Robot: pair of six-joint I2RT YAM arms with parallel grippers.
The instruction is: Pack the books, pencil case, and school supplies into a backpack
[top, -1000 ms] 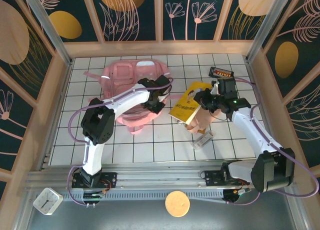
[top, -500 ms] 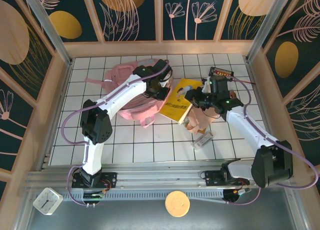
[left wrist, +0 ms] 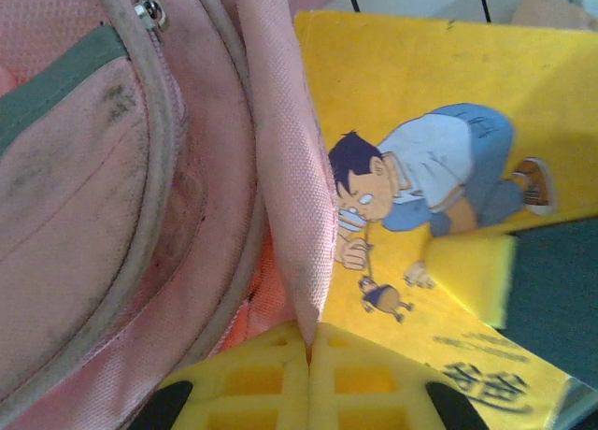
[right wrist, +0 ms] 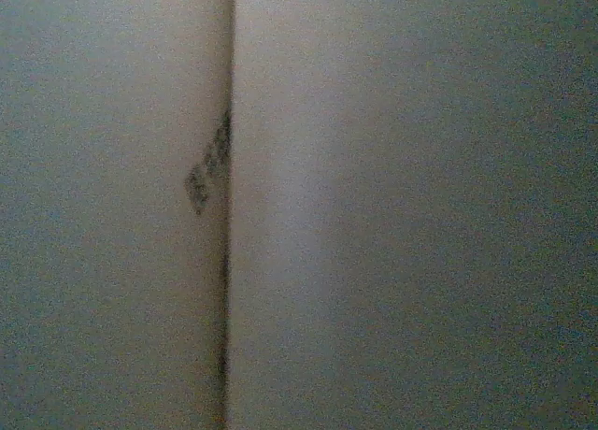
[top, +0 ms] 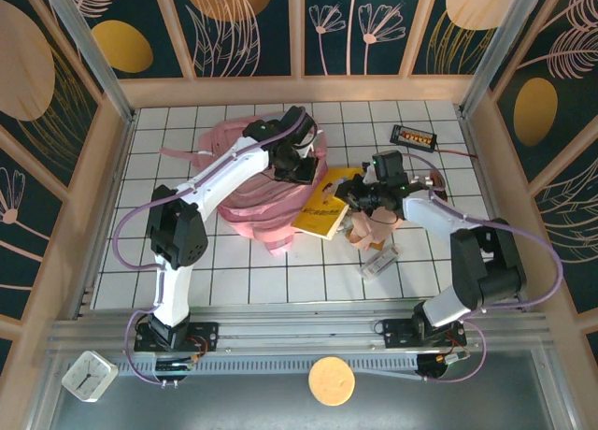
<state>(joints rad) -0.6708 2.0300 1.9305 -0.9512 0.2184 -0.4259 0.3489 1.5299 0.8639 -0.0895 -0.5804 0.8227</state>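
On the grey ledge in front of the arm bases lie one white square clock face and one flat orange-brown round disc. On the white tiled bench, one small whitish-grey rectangular block with dark markings lies just beside one lumpy beige-pink fabric pouch, whose upper part is hidden under the right arm. The right end effector sits at the right edge of one thin yellow book with a cartoon figure. From above its jaws are hard to make out, but the left wrist view shows a yellow pad pressed flat on the cover, so it is clamped narrowly on the book. The right wrist view is a blurred pale-grey surface with a dark seam, too close to identify. The book's left edge meets the one large soft pink fabric backpack and is partly hidden by it. The left end effector is fully closed, pinching the backpack's rim, and its fingers are cut off at the bottom of the frame. Farthest off, one black gadget with orange digits lies well apart from the rest.
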